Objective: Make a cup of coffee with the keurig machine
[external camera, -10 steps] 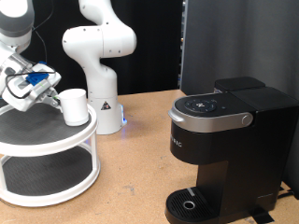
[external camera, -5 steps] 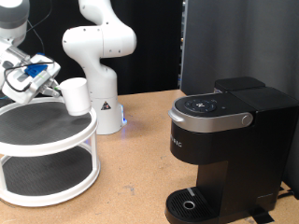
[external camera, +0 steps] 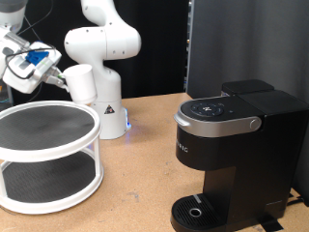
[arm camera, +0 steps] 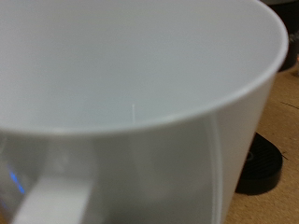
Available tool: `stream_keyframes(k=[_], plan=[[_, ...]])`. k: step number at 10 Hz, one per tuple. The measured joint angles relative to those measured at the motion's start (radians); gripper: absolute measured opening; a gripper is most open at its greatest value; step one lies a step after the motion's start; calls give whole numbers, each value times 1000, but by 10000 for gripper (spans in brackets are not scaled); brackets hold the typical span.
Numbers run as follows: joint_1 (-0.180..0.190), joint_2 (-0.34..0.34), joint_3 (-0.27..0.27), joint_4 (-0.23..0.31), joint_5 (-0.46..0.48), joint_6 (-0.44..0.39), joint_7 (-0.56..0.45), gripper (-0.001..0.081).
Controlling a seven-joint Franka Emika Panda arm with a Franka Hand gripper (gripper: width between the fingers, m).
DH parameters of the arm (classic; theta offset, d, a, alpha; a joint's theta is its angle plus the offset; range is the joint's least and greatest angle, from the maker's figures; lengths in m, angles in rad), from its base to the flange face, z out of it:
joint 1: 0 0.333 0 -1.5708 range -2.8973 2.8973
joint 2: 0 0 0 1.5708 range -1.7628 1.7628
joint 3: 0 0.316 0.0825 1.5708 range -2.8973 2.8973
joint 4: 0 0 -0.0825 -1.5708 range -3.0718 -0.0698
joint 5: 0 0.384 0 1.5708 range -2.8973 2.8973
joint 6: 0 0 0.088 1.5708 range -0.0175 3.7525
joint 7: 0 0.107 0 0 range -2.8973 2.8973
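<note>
My gripper [external camera: 60,77] is at the exterior view's upper left, shut on the white cup [external camera: 79,83] and holding it in the air above the round two-tier stand [external camera: 48,145]. The cup tilts to the side. In the wrist view the cup [arm camera: 140,103] fills the picture, its open inside and part of its handle [arm camera: 56,201] showing; the fingers are hidden there. The black keurig machine [external camera: 232,155] stands at the exterior view's right with its grey-silver lid handle [external camera: 224,123] down and its drip base [external camera: 198,210] bare.
A second white robot arm [external camera: 101,58] stands on the wooden table [external camera: 135,193] behind the stand. A dark panel [external camera: 251,43] rises behind the keurig machine. A dark round object [arm camera: 260,168] shows past the cup in the wrist view.
My gripper has lifted the cup up off the stand's top tier, about forty pixels higher.
</note>
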Motion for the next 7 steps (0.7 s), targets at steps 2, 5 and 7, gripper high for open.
stream_keyframes(k=[2, 5, 7], plan=[[1, 3, 3, 17, -4, -34, 0, 74], [3, 1, 31, -45, 60, 136, 4, 74], [50, 0, 64, -93, 173, 298, 2, 74]])
